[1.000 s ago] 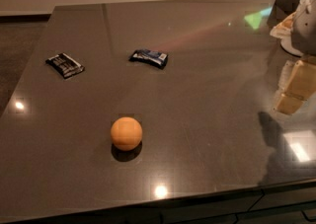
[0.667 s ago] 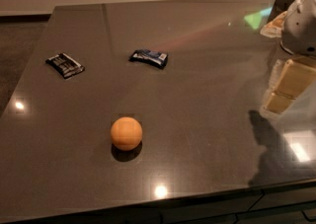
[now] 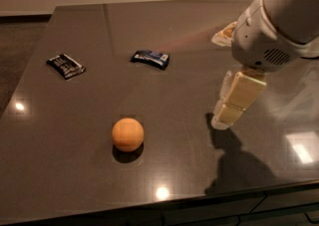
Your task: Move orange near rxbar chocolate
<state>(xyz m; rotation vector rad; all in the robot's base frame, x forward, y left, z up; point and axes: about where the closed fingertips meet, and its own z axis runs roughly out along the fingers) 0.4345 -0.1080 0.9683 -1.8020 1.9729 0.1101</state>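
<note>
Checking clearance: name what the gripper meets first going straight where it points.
Probably the bare table just beneath the gripper; the orange lies apart, off that line. Depth is unclear.

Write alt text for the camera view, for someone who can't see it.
A robot arm's cream-coloured gripper hangs over the right side of a dark glossy table, well to the right of an orange sitting near the front. Farther back lie two snack bars: a black-wrapped rxbar chocolate at the left and a dark blue-wrapped bar nearer the middle.
</note>
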